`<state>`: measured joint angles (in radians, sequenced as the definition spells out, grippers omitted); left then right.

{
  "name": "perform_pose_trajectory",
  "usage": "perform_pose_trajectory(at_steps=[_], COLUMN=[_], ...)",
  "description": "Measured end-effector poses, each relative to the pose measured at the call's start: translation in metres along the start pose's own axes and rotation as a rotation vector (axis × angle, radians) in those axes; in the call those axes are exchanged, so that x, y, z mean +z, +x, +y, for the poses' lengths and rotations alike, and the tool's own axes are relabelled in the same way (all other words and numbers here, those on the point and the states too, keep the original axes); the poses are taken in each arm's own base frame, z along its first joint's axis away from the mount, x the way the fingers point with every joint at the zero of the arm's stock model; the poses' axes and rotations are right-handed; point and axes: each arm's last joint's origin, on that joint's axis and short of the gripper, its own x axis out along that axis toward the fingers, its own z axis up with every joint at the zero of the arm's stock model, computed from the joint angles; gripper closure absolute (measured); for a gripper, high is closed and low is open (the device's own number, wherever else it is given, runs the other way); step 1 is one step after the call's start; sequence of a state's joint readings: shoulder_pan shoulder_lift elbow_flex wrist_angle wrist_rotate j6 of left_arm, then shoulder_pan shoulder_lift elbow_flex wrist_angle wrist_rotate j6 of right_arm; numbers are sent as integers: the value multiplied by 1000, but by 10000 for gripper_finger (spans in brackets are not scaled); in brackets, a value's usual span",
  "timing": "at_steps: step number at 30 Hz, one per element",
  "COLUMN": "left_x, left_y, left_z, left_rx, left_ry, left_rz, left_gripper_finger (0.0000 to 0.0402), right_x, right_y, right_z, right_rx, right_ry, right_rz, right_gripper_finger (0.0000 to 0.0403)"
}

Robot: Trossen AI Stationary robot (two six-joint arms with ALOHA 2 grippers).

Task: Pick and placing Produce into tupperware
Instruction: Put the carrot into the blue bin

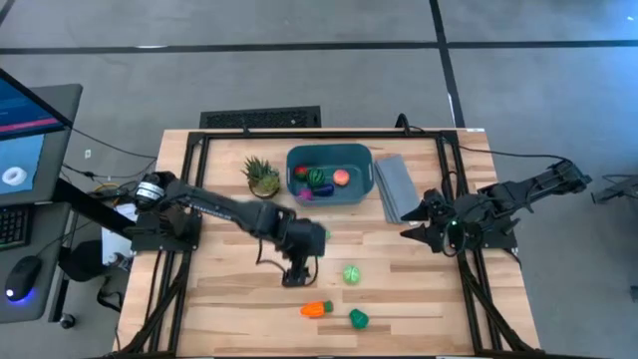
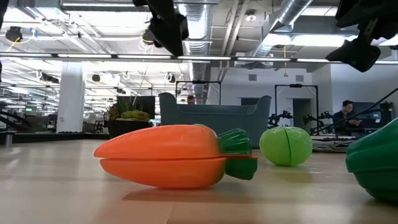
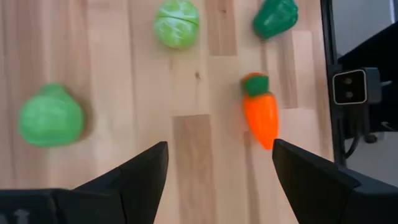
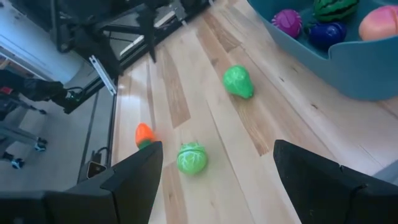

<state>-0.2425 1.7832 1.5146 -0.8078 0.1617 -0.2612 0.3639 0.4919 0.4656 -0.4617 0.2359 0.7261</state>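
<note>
- Teal tub (image 1: pixel 361 186) sits at upper centre of the high view and holds part of the produce: watermelon (image 4: pixel 336 7), peach (image 4: pixel 379 22), magenta piece (image 4: pixel 287 22), eggplant (image 4: pixel 328 34), and something red, probably the strawberry (image 1: pixel 302 172).
- Leaves four pieces out on the wood: a green lump (image 1: pixel 321 235) just below the tub, a green ball (image 1: pixel 351 273) at centre, and carrot (image 1: pixel 316 309) and pepper (image 1: pixel 358 318) near the lower edge.
- Puts the job at roughly half done, judging by that count.
- Shows the left gripper (image 1: pixel 297 274) at centre of the high view, just left of the green ball, jaws apart with only bare table between them.
- Shows the right gripper (image 4: pixel 217 155) waiting at centre right, beside the grey slab (image 1: pixel 396 184), also spread and empty.
- Calls next for a pick of one of the loose pieces, likely the nearby ball or carrot.
</note>
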Motion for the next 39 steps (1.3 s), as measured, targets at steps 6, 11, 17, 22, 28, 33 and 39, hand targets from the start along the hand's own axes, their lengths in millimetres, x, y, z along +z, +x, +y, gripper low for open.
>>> perform_pose_trajectory(at_steps=[6, 11, 17, 22, 28, 33, 39], left_x=[-9, -20, -37, -46, -56, -64, -71], left_y=[6, 19, 40, 49, 61, 67, 70], left_z=[-38, -58, -67, -75, -83, -86, -87], left_rx=[99, 115, 110, 74, 21, 25, 117], left_ry=[-38, -95, -162, -180, -190, -211, -287], left_rz=[-66, -139, -178, -209, -282, -320, -396], left_gripper_finger=[125, 125, 125, 125, 125, 125, 125], right_x=[-1, -1, -1, -2, -2, -1, -2], right_y=[-1, -1, -2, -2, -3, -5, -6], right_z=[3, 4, 8, 10, 12, 18, 19], right_rx=[22, 25, 61, 76, 41, 95, 109], right_ry=[-9, -12, -2, 35, 100, 66, -11], right_rz=[7, -12, -24, -11, -65, -89, -71], right_gripper_finger=[74, 74, 74, 74, 74, 74, 74])
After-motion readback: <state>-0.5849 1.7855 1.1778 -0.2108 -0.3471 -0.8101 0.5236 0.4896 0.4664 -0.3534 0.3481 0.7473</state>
